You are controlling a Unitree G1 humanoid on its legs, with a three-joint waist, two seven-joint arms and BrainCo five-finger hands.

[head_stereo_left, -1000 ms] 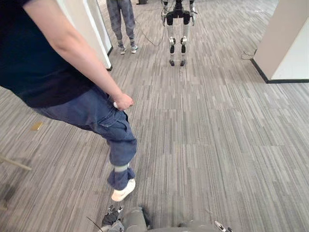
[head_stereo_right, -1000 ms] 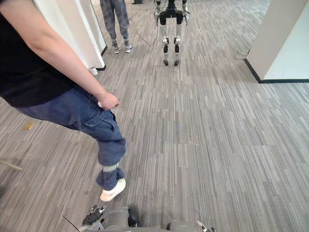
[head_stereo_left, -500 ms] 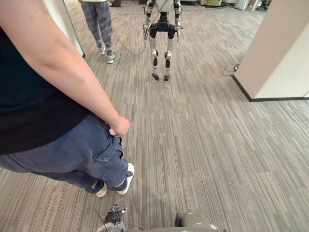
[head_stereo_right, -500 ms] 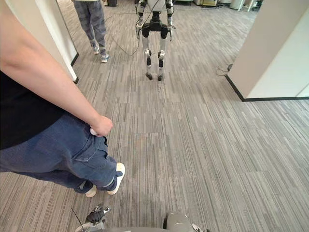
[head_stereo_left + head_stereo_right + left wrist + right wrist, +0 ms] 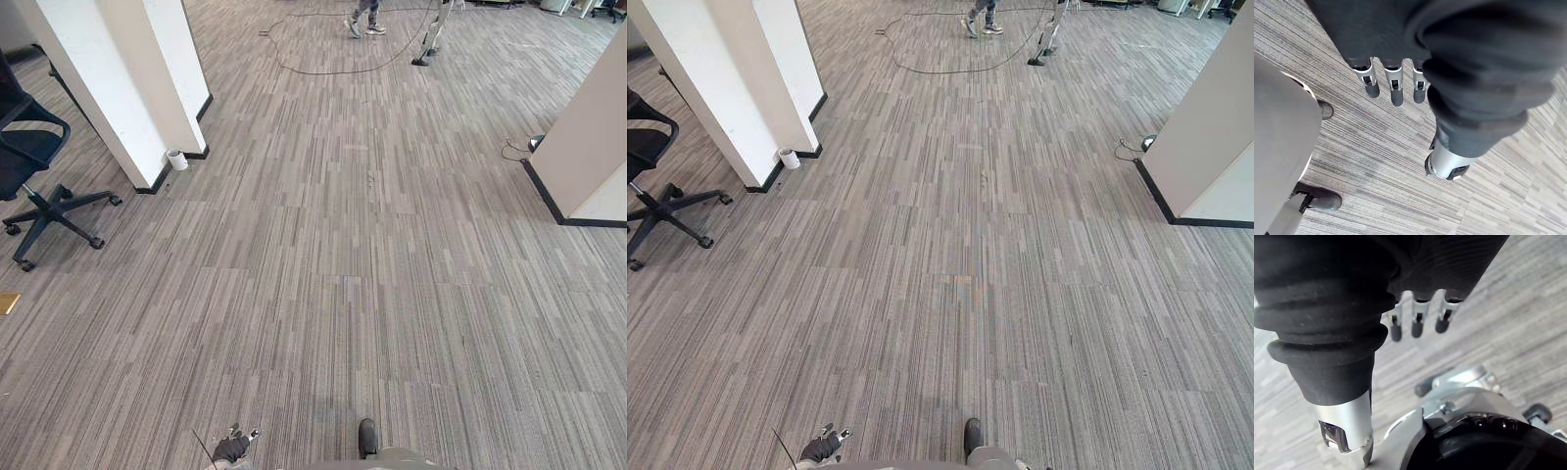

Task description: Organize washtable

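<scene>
My left hand [image 5: 1396,90] hangs beside my body over grey striped carpet, its fingers straight and relaxed with the thumb [image 5: 1447,165] apart, and it holds nothing. Its fingertips also peek in at the bottom edge of the left eye view [image 5: 233,448]. My right hand [image 5: 1415,324] hangs the same way above the carpet, fingers straight, thumb [image 5: 1344,433] apart, nothing in it.
A white pillar [image 5: 118,88] stands at the left with a small white cup [image 5: 176,159] at its base. A black office chair [image 5: 29,166] is at the far left. Another white wall corner [image 5: 593,147] stands at the right. Far ahead lie a black cable [image 5: 323,69] and a person's feet [image 5: 362,24].
The camera still faces about the same way. The person in the dark shirt and jeans who stood close on the left has left the view; a pillar and an office chair now show there.
</scene>
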